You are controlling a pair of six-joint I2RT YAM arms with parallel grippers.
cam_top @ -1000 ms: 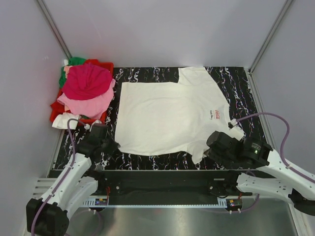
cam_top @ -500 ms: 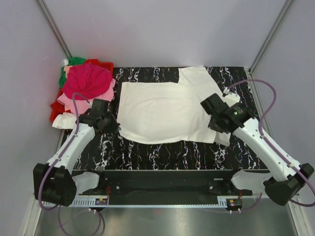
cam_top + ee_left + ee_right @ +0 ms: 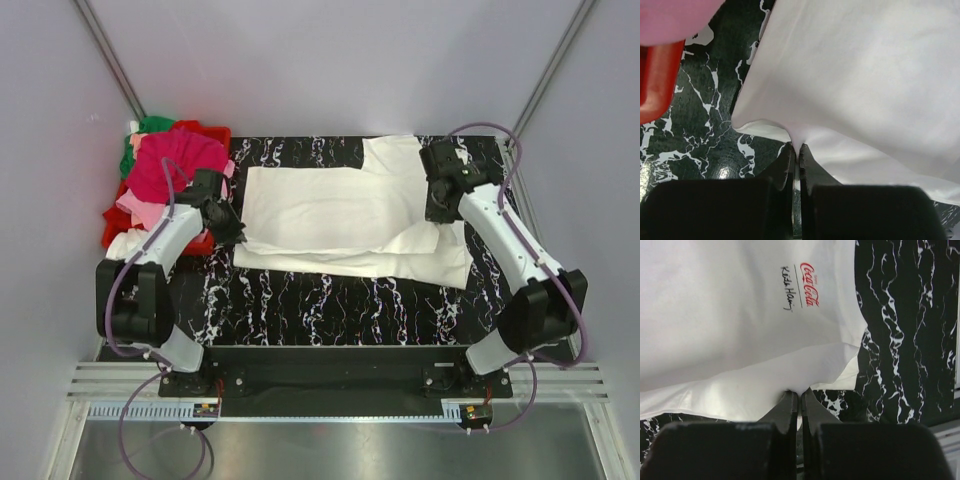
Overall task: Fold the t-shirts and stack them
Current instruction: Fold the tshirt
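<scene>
A large white t-shirt (image 3: pixel 340 210) lies across the black marbled table (image 3: pixel 330 300), its near part doubled over toward the far side. My left gripper (image 3: pixel 236 234) is shut on the shirt's left edge; in the left wrist view the jaws (image 3: pixel 796 148) pinch a peak of white cloth (image 3: pixel 865 75). My right gripper (image 3: pixel 438 213) is shut on the right side, and in the right wrist view it (image 3: pixel 800 393) grips a fold of cloth (image 3: pixel 715 305) below the red chest logo (image 3: pixel 810 277). Magenta (image 3: pixel 170 160), pink (image 3: pixel 140 207), green (image 3: pixel 150 125) and white (image 3: pixel 125 245) shirts are piled at the left.
The pile sits in a red bin (image 3: pixel 205 240) at the table's left edge, close to my left gripper; the bin's corner (image 3: pixel 655 80) shows in the left wrist view. Grey walls enclose the table on three sides. Bare marbled surface lies between the shirt and the arm bases.
Both arms have swung away from the bases toward the far side, carrying the shirt's near hem with them. The shirt is now folded over and shorter front to back.
</scene>
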